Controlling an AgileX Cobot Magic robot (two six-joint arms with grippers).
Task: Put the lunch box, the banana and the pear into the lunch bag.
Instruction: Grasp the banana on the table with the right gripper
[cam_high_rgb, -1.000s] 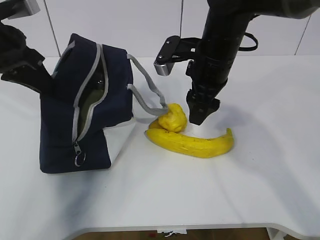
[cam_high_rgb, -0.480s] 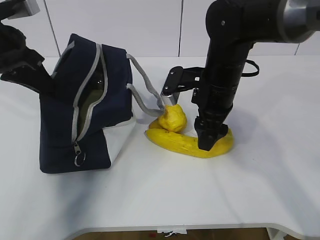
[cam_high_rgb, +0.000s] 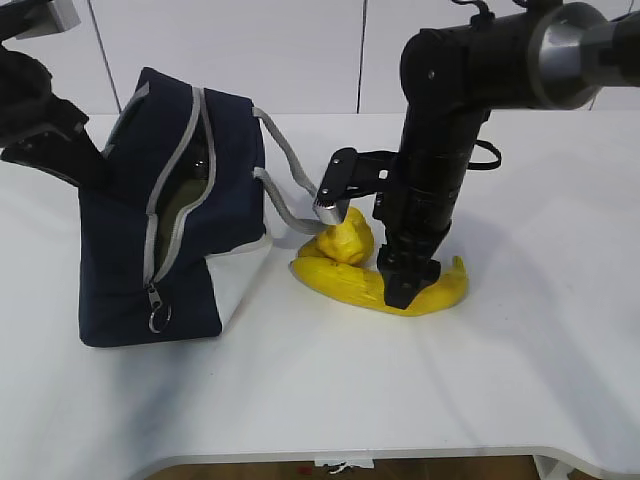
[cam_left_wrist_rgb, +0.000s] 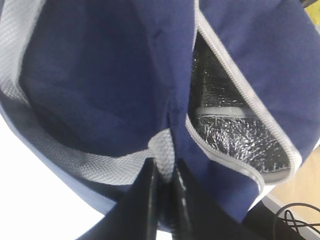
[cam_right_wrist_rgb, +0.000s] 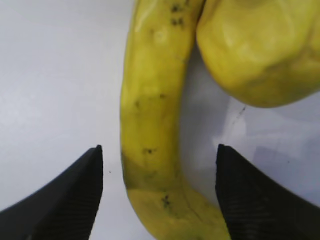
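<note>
Your right gripper (cam_right_wrist_rgb: 157, 192) straddles the banana (cam_right_wrist_rgb: 150, 125) on the table (cam_high_rgb: 500, 380) with jaws spread, the pear (cam_right_wrist_rgb: 260, 47) touching it, while your left gripper (cam_left_wrist_rgb: 165, 172) pinches the lunch bag (cam_high_rgb: 130, 250).

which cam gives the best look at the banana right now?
The right wrist view: the banana runs up the frame between the open jaws, speckles sharp, with the pear beside it. The exterior view shows its whole curve on the table, partly hidden by the right gripper. The left wrist view shows mostly the lunch bag.
</note>
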